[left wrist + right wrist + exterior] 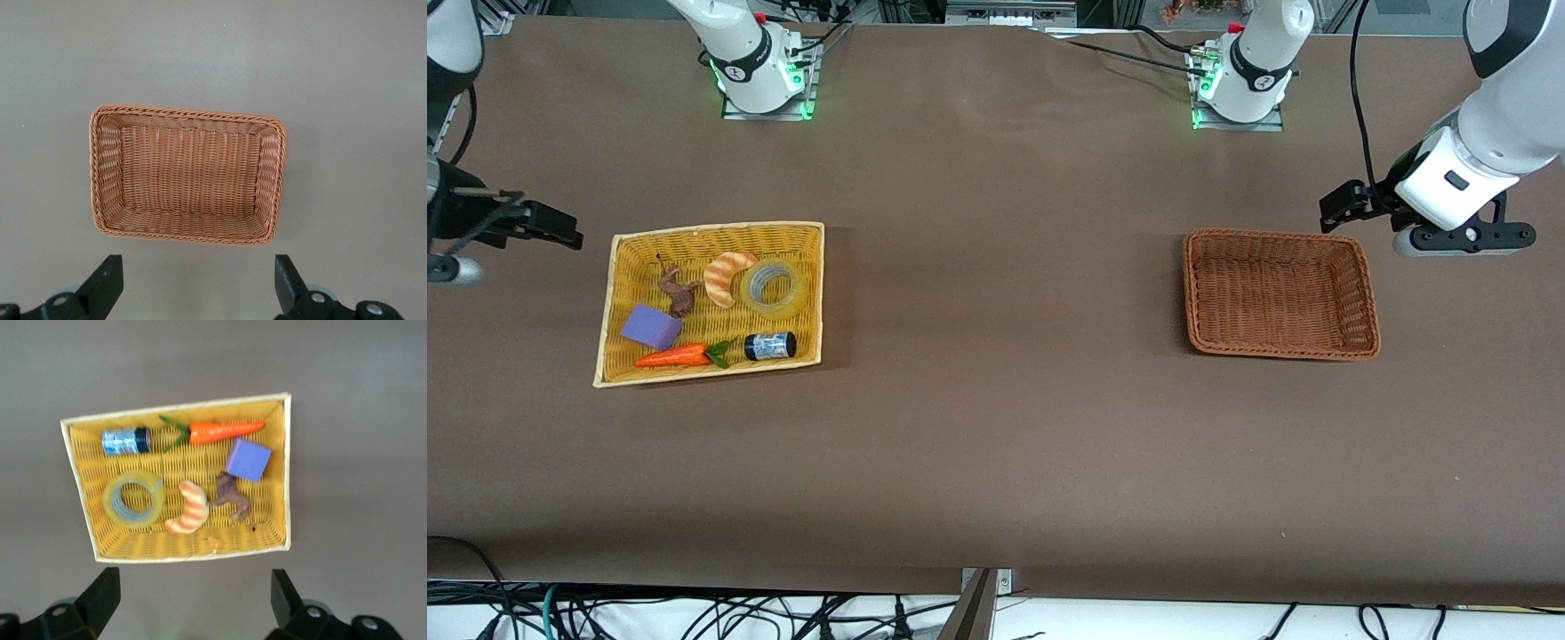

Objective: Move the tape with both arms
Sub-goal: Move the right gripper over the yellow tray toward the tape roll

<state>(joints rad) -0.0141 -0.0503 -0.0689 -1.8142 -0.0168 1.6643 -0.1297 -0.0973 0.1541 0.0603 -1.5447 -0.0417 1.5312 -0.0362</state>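
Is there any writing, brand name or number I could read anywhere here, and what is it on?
None can be read.
The small jar in the yellow basket has a blue-and-white label: too blurred to read.
Each arm's base bears a dark round mark: too small to read.
The tape and the brown basket show no writing.

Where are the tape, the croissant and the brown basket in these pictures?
tape [774,286], front view, on the roll's yellowish band
croissant [724,276], front view, on the middle of its striped curve
brown basket [1279,352], front view, on the rim nearest the camera
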